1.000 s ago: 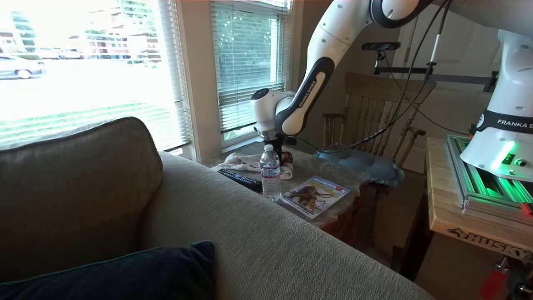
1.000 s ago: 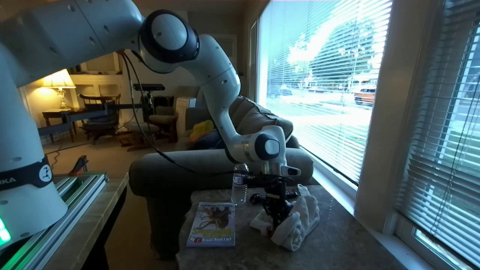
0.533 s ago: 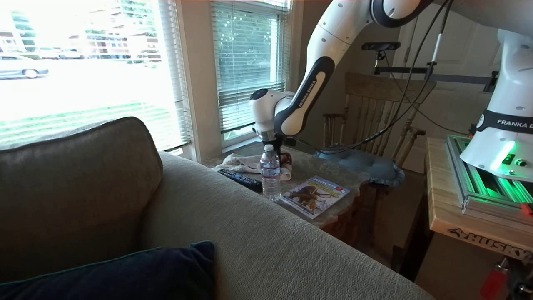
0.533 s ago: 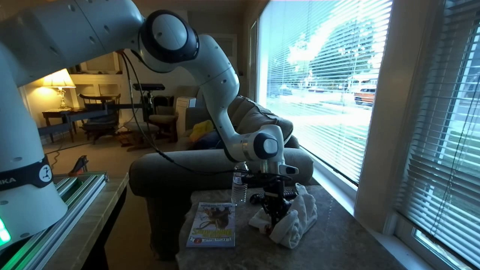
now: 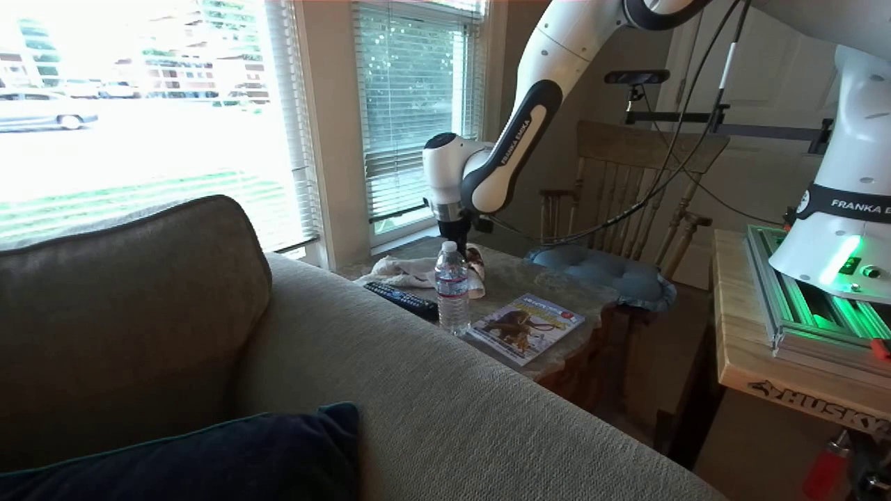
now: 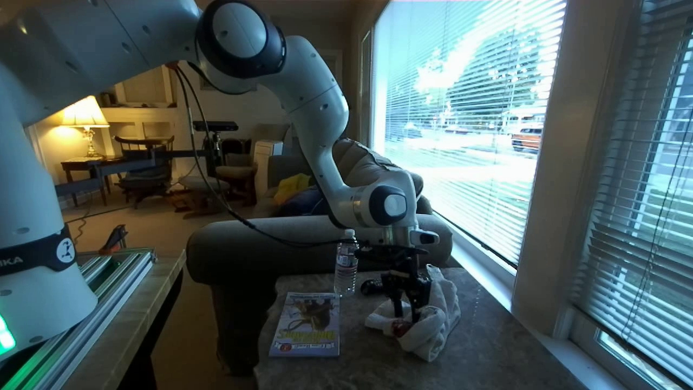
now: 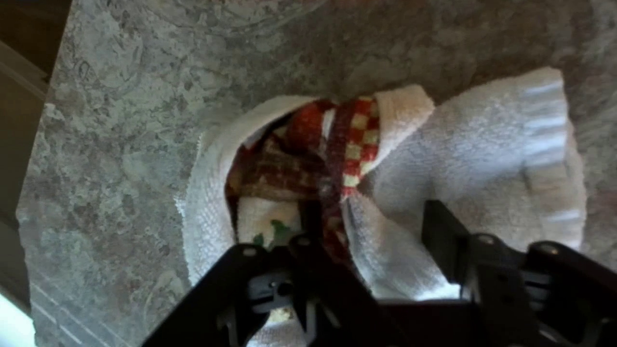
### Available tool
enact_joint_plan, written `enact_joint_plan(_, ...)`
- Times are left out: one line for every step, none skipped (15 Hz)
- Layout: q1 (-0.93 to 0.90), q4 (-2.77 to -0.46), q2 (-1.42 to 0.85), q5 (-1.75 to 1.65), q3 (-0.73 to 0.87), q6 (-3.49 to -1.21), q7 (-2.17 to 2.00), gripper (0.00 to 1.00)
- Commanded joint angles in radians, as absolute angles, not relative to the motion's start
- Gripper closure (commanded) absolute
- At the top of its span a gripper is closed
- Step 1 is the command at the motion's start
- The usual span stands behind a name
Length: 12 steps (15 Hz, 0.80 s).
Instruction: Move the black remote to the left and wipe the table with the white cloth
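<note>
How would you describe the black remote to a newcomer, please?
In an exterior view, find the sofa arm, then the table beyond it. Left of the clear bottle lies the black remote: slim and button-covered, unlike the crumpled white cloth behind it.

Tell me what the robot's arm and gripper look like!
The arm is smooth, rounded and mostly white, with black bands. A dark-edged panel on it says FRANKA EMIKA. Black cables hang beside it. A green light shines low down on the arm. The gripper is black, knobbly and two-fingered.
</note>
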<state>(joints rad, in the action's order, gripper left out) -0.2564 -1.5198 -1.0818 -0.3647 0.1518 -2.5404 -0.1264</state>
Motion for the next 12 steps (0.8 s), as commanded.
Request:
enact_joint_plan(-0.222, -1.623, -0.978, -0.344, 0.143, -2.613, -0.121, 0.11)
enact_joint_plan(-0.217, -1.638, -0.957, -0.343, 0.147, -2.626, -0.125, 0.03)
enact_joint_plan(-0.206, -1.65, -0.938, -0.338, 0.145, -2.64, -0.125, 0.01)
enact_joint_plan(-0.195, -1.665, -0.916, -0.33, 0.138, -2.647, -0.12, 0.0)
enact_joint_plan(-0.185, -1.681, -0.894, -0.323, 0.134, -2.663, -0.12, 0.0)
enact_joint_plan(-0.174, -1.7, -0.87, -0.314, 0.127, -2.676, -0.116, 0.0)
enact_joint_plan(-0.162, -1.716, -0.851, -0.301, 0.118, -2.691, -0.112, 0.0)
enact_joint_plan(-0.149, -1.737, -0.827, -0.284, 0.106, -2.7, -0.108, 0.0)
enact_joint_plan(-0.13, -1.751, -0.806, -0.252, 0.084, -2.697, -0.108, 0.0)
enact_joint_plan(-0.107, -1.765, -0.787, -0.218, 0.057, -2.689, -0.096, 0.0)
enact_joint_plan(-0.084, -1.779, -0.769, -0.184, 0.03, -2.678, -0.084, 0.0)
enact_joint_plan(-0.066, -1.792, -0.753, -0.152, 0.009, -2.672, -0.077, 0.0)
